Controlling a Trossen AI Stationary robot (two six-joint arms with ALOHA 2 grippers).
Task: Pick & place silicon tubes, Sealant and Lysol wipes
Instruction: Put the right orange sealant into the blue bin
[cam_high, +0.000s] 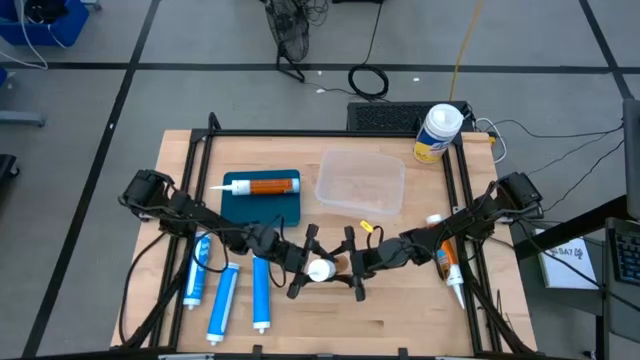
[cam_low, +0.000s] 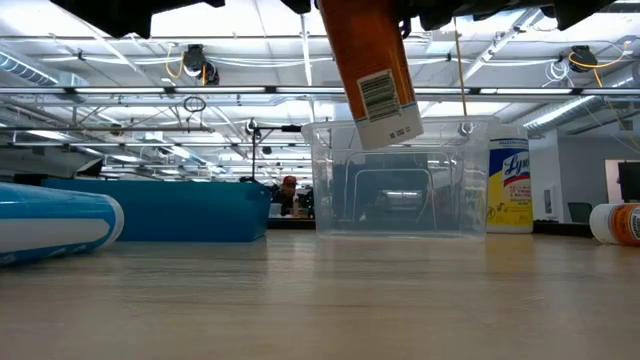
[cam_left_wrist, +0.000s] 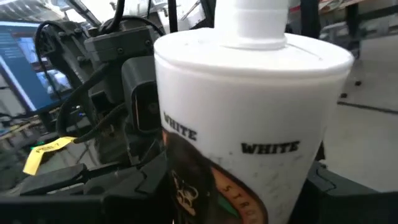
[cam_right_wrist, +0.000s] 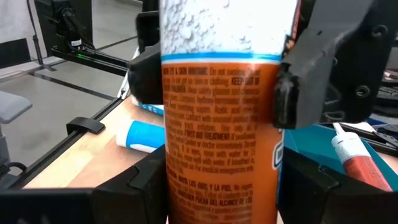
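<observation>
sealant tube (cam_high: 321, 269) gripped between left pincer (cam_high: 300, 262) and right pincer (cam_high: 352, 264).

Bright overhead strip lights, blurred wrist close-ups

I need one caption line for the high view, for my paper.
Both grippers, left and right, meet around one orange sealant tube at the table's front centre, before the clear plastic bin.
</observation>
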